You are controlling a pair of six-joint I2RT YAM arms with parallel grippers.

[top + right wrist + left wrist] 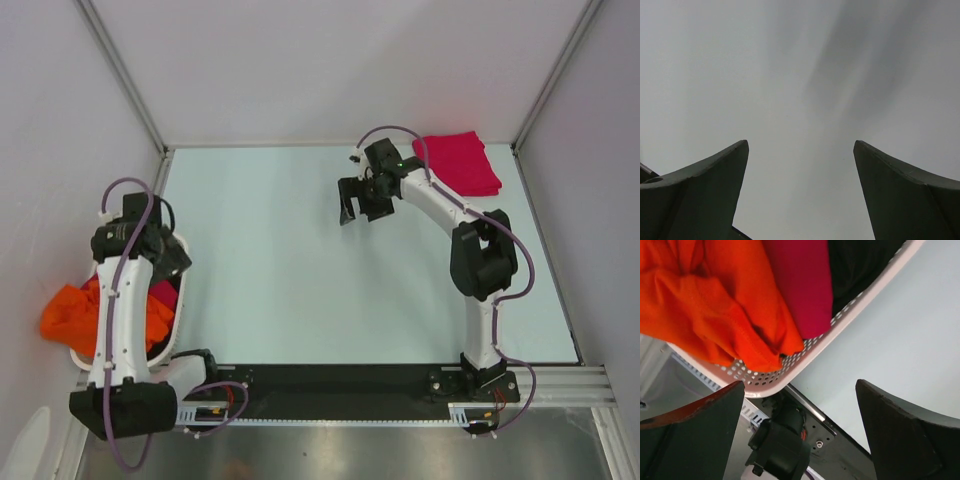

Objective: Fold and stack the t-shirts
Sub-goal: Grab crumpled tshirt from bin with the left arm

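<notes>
Left gripper (800, 385): fingers spread wide, empty; basket (805, 357) with orange t-shirt (715, 305) just ahead. Right gripper (800, 142): spread wide, empty; folded crimson t-shirt (462, 163) behind.

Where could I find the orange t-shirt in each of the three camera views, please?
Top external: the orange t-shirt is at the far left, spilling over the outer side of the white basket.
Left wrist: the orange t-shirt fills the upper left, draped over the basket's rim.
Right wrist: not in it.
Shared landmark: the white basket, seen in the top external and left wrist views.
</notes>
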